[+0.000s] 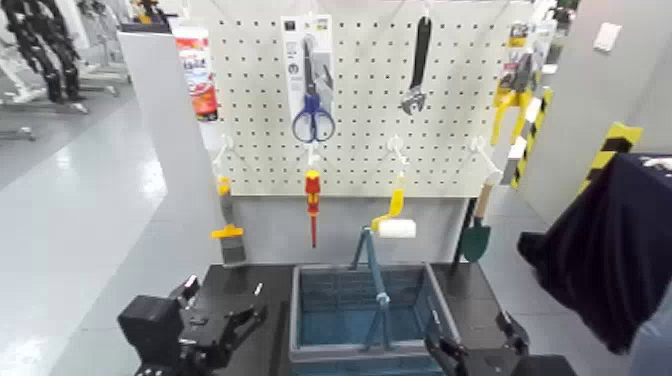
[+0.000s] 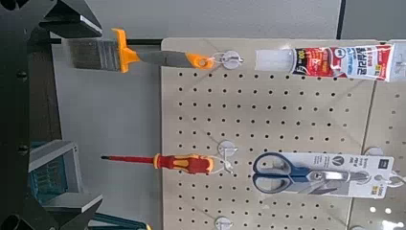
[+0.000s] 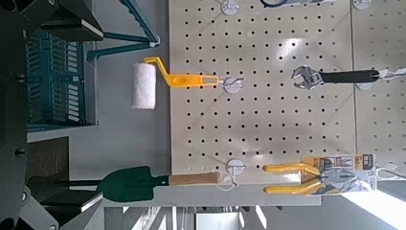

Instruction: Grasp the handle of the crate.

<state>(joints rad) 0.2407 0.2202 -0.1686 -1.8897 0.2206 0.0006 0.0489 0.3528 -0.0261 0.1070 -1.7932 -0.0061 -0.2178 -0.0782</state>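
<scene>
While both arms sit low at the near edge of the counter (image 1: 262, 275), handle (image 1: 376, 275) stands raised over the middle of crate (image 1: 310, 352), ahead of and between the two. Teal arch runs front-to-back along crate's centre line, from far rim up and down to near rim, white tip partway down near side. Left gripper (image 1: 240, 322) lies just beside crate's left wall, fingers (image 1: 250, 318) spread apart and empty, pointing forward toward pegboard. Right gripper (image 1: 470, 352) at crate's near right corner, also low; fingers spread apart. Right gripper judged clearly nearer to handle than left. Handle sits above and inward from both; reach calls for lift first, then sideways approach across the bar's long axis.
</scene>
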